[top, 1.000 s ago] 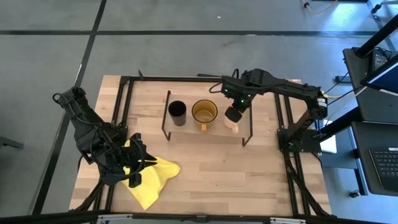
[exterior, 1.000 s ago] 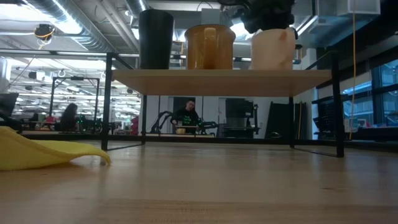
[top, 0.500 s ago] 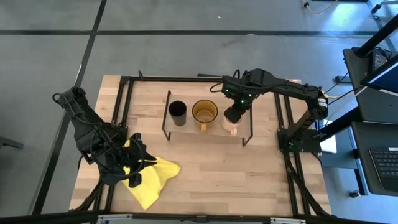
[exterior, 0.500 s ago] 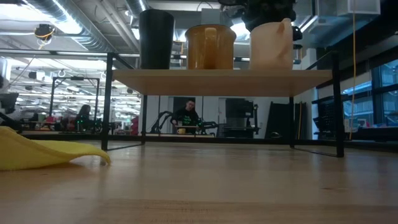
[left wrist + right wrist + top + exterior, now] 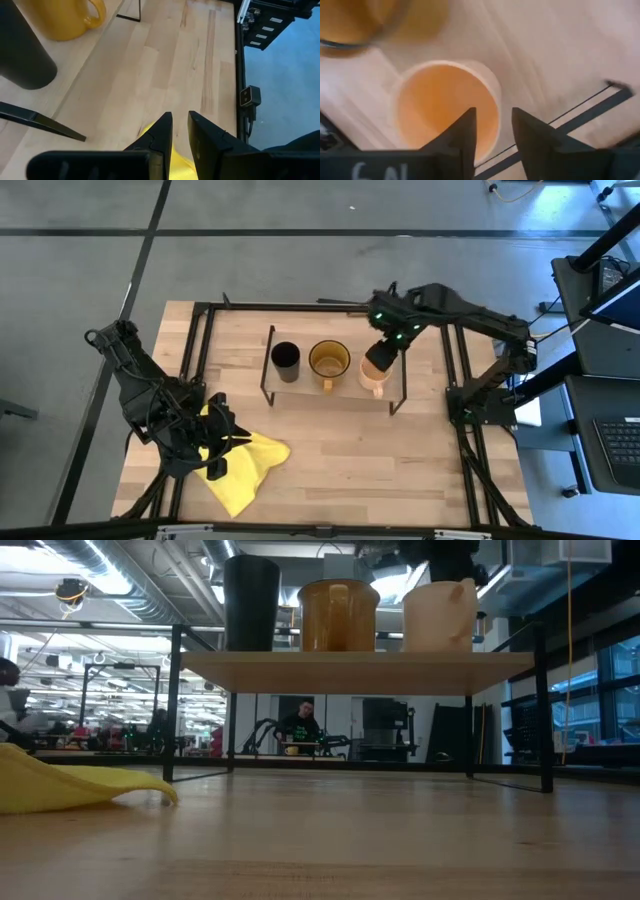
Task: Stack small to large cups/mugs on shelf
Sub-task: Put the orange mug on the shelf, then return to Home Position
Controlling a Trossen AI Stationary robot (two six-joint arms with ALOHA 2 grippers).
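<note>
On the light-wood shelf (image 5: 338, 396) three vessels stand on their bases in a row: a small black cup (image 5: 286, 360) at the left, an amber glass mug (image 5: 329, 361) in the middle and a peach-orange mug (image 5: 372, 383) at the right. The low view shows the shelf (image 5: 355, 671) with the black cup (image 5: 250, 602), the amber mug (image 5: 338, 615) and the peach mug (image 5: 438, 618) upright. My right gripper (image 5: 379, 358) is open just above the peach mug's rim (image 5: 492, 95), fingers pointing down. My left gripper (image 5: 218, 445) is slightly open over a yellow cloth (image 5: 245, 475) at the table's near left.
The shelf's thin dark rod legs (image 5: 541, 710) stand on the tabletop. The yellow cloth (image 5: 70, 790) lies crumpled on the near left of the table. Bare wood lies in front of the shelf (image 5: 380, 460). A person sits in the room beyond (image 5: 303, 725).
My right gripper has gone up off the top of the peach mug and a little toward the table's right edge. The mug stays standing on the shelf's right end. The left arm has kept still.
</note>
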